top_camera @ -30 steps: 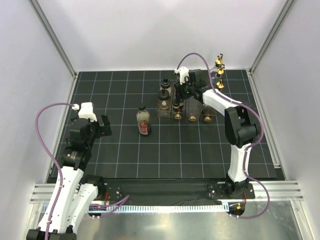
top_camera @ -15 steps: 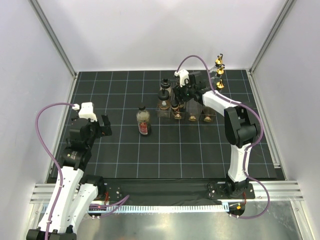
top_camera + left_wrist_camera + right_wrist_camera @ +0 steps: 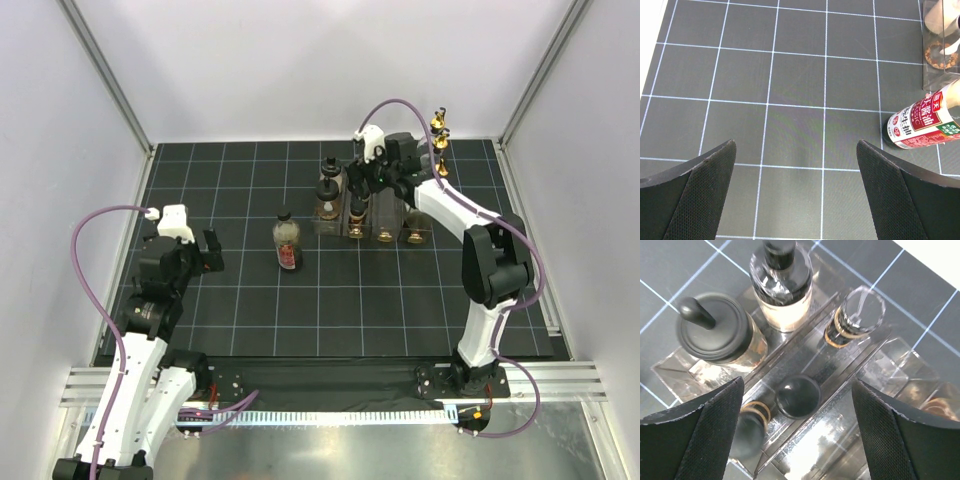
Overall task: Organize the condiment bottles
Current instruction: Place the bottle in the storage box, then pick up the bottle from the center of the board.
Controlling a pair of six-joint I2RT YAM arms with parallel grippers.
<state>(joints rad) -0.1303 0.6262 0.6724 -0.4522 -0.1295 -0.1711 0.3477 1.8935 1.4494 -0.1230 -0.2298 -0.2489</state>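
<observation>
My right gripper hangs open over the clear rack. Straight below it stands a bottle with a round black cap, apart from both fingers. Around it in the rack stand a black-pourer bottle, a black-capped bottle and a clear-capped one with a gold ring. A red-labelled bottle stands alone on the mat, left of the rack. My left gripper is open over bare mat, left of that bottle.
Three tall clear bottles with gold spouts stand at the back right, behind the rack. White walls and metal frame posts enclose the black gridded mat.
The right gripper has opened and let go of the black-capped bottle in the rack, and it has risen slightly. The left arm has not moved.
</observation>
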